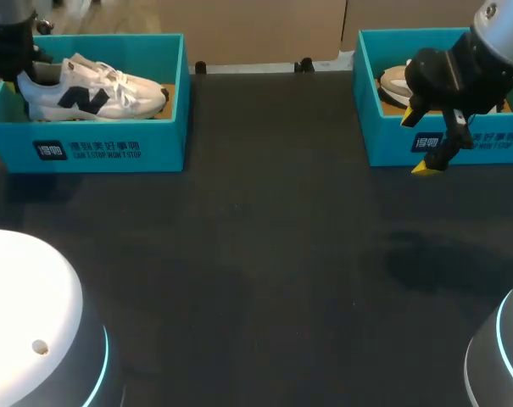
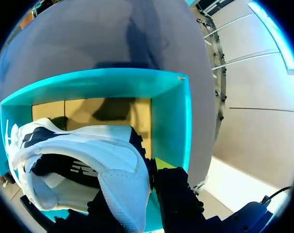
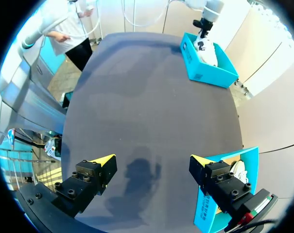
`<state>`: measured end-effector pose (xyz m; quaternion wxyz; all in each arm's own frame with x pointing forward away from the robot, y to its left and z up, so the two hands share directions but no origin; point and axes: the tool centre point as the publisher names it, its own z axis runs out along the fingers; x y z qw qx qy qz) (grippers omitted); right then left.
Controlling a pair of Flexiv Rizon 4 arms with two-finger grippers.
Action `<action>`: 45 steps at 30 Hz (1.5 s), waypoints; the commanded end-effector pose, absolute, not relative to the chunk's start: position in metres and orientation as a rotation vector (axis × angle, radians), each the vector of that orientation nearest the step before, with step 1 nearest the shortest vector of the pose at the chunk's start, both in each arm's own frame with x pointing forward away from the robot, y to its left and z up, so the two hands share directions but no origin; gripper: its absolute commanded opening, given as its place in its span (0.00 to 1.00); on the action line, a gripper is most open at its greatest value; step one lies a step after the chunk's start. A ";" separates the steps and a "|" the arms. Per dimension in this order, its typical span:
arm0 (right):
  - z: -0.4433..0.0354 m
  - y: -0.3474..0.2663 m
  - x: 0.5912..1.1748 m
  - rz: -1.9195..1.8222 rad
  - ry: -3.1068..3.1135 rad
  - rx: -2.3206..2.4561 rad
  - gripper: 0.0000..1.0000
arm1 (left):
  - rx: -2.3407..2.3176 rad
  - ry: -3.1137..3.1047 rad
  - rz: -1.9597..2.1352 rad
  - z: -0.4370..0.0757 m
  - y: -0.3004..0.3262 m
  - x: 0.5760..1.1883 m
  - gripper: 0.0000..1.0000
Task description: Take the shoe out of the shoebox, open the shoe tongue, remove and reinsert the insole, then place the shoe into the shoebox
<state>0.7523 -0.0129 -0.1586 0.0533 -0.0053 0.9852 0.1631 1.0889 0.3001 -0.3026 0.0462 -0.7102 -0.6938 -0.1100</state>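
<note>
The last step, placing the shoe back into its box, is in hand and not yet done.

At the far left of the dark tabletop stands the left shoebox, an open teal box with a brown cardboard floor. Held over that floor is the shoe, a white sneaker with a dark letter on its side. Its heel is by the box's left wall and its toe points toward the right wall. The left gripper is down inside this box at the heel. In the left wrist view the white heel collar runs down between its dark fingers, so it appears to be clamped on the heel.

The next move is likely a short lowering, far enough for the shoe to rest on the box floor. The shoe would then be let go in the left shoebox.

At the far right stands the right shoebox, also teal and open, holding a second shoe that is only partly visible. The right gripper hangs just in front of that box's near wall. Its yellow tips are spread wide and hold nothing.
</note>
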 end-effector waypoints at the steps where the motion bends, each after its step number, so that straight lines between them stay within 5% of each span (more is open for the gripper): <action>1: -0.159 -0.012 0.753 0.492 2.996 -0.016 1.00 | -2.166 -2.126 -0.342 -0.312 0.299 1.086 0.00; 45: -0.159 -0.012 0.753 0.492 2.996 -0.016 1.00 | -2.165 -2.000 -0.246 -0.387 0.298 1.062 0.00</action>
